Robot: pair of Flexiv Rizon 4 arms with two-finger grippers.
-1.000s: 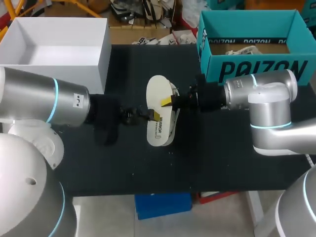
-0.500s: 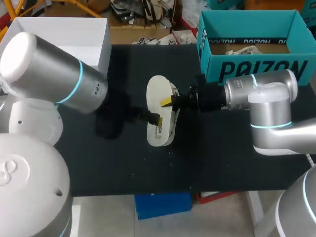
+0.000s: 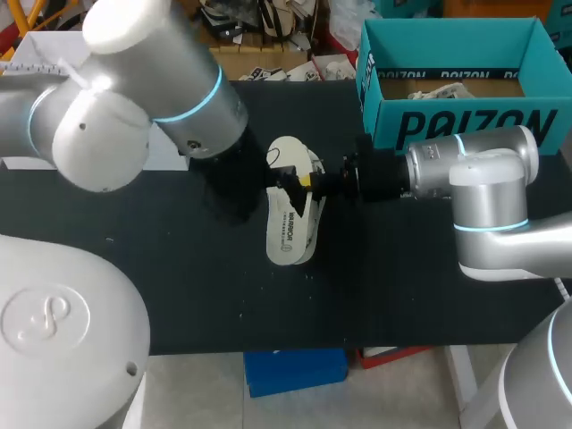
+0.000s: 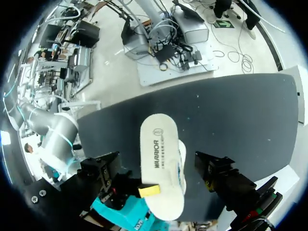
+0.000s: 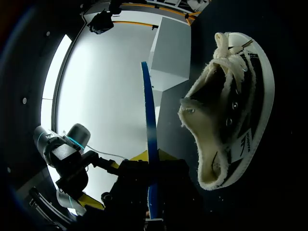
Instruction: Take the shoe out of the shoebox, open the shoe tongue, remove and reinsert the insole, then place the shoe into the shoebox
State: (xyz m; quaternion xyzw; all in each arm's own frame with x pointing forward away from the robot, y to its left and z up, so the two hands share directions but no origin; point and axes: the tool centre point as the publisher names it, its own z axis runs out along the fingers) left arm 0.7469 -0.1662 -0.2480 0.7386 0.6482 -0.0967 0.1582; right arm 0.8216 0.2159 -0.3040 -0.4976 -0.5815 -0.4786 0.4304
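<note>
1. The insole [image 3: 288, 223], white with dark print on its upper face, sits at the centre of the head view, held flat above the black bench [image 3: 179, 277].
2. The right pincer [image 3: 308, 183] comes in from the right of that frame on the right arm [image 3: 483, 188]. It is pinching the insole at its right edge. In the left wrist view one yellow fingertip [image 4: 149, 191] lies on the insole's upper face.
3. In the right wrist view the insole shows edge-on as a thin blue line, running ahead from between the pincer's two yellow tips.
4. The shoe [image 5: 228, 115] stands on its sole on the bench just under the insole. Its opening gapes, and the laces [image 5: 226, 43] are bunched at the end away from the right pincer. In the head view only a sliver of it shows along the insole's right edge.
5. The left pincer [image 3: 288, 179], on the left arm [image 3: 152, 89] coming in from the upper left, hangs over the insole with its fingers spread wide. In the left wrist view one dark finger stands on each side of the insole, both apart from it.
6. The teal shoebox [image 3: 465, 125] stands open at the upper right of the head view, behind the right arm and well apart from the shoe.
7. A white box [image 5: 169, 53] stands at the bench's upper-left corner, largely hidden behind the left arm in the head view.
</note>
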